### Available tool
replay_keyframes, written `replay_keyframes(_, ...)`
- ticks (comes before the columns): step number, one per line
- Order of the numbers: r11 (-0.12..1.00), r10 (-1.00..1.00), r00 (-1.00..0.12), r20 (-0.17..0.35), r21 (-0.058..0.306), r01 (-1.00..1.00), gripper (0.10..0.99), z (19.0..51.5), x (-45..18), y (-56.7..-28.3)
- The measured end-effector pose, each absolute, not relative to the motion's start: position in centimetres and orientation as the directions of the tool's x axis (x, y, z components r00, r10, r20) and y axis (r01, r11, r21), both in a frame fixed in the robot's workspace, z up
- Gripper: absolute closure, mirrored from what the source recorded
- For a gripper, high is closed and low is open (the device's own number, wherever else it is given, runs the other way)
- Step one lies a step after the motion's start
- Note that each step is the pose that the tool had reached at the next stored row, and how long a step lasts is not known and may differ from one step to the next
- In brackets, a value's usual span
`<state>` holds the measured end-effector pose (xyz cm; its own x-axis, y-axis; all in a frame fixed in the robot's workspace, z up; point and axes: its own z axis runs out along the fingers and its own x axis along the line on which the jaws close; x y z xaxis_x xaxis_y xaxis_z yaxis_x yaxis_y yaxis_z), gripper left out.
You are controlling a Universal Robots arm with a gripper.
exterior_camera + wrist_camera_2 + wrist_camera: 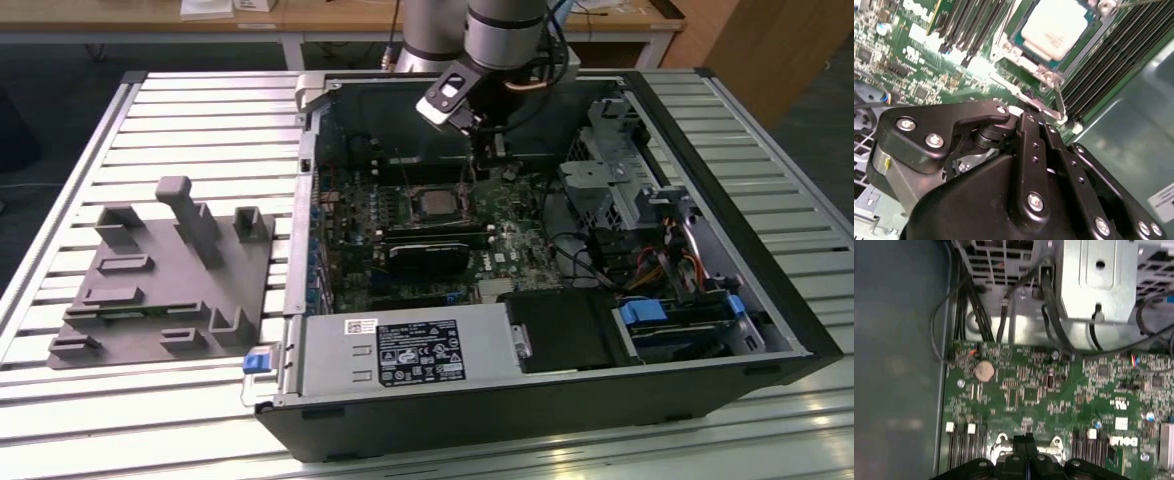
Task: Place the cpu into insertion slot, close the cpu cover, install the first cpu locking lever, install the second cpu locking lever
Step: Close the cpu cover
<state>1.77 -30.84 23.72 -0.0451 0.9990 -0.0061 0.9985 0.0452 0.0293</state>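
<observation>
The cpu, a silvery-grey square, lies in the insertion slot on the green motherboard, and the slot itself is hidden under it. The cpu cover, a thin metal frame, lies flat around the chip. A thin wire locking lever runs along the socket's edge and ends in a bent handle. My gripper hangs just beside the socket, shut, with its black fingertips pressed together right at that handle. I cannot tell whether they touch it.
Black memory slots flank the socket. A black memory module sits just below the cpu. A metal drive cage and cables stand at the exterior view's right. A grey fixture block lies on the slatted table outside the case.
</observation>
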Motion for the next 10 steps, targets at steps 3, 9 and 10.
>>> replay_keyframes(3,0.045,0.999,-0.045,-0.006,0.029,0.999,0.980,23.70,1.28,-30.84)
replay_keyframes(9,0.045,0.999,-0.045,-0.006,0.029,0.999,0.980,23.52,0.88,-30.83)
replay_keyframes(10,0.045,0.999,-0.045,-0.006,0.029,0.999,0.980,23.44,0.81,-30.83)
